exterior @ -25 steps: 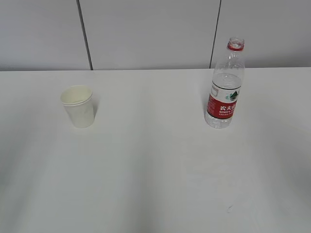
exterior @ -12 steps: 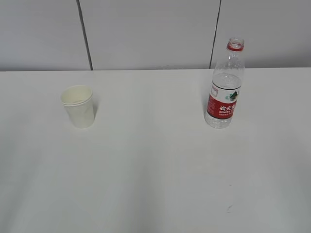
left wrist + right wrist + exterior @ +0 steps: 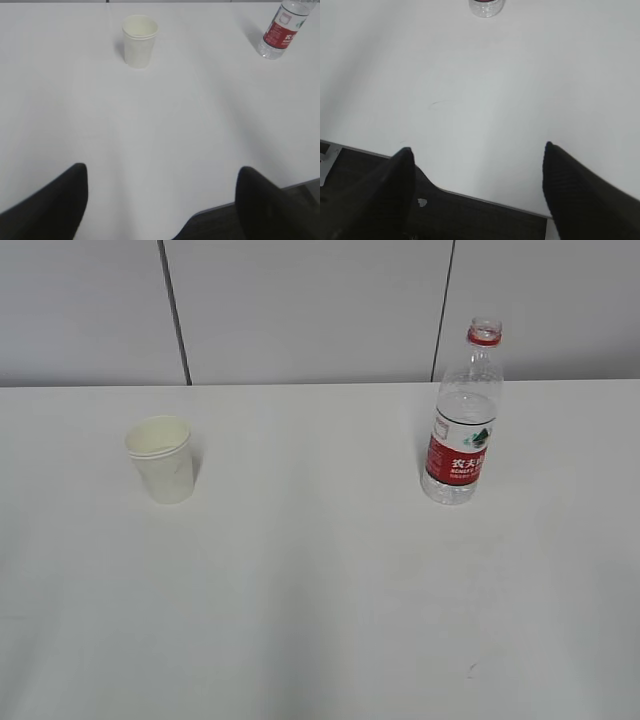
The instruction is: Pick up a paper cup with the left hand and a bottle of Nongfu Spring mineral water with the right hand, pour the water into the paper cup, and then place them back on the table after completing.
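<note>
While both arms sit at the near edge of the table (image 3: 320, 600), the work surface carries one paper cup (image 3: 160, 458) and one bottle (image 3: 462, 420), both upright and well apart from each other.

Left gripper (image 3: 160, 200): jaws spread wide, nothing between them, no contact with any object. The paper cup (image 3: 140, 40) stands far ahead of the jaws, slightly left of their centre line. The bottle (image 3: 282, 30) appears ahead and far to the right, near the frame corner.

Right gripper (image 3: 477, 190): jaws likewise spread wide and empty. Only the clear base of the bottle (image 3: 486, 7) shows, straight ahead of the jaws at the top edge of the frame, well apart from the fingertips.

The bottle is uncapped, with a red neck ring and red label. A grey panelled wall (image 3: 300, 310) stands behind the table. Faint marks show on the tabletop between the right jaws and the bottle; nothing solid lies on either approach line.
</note>
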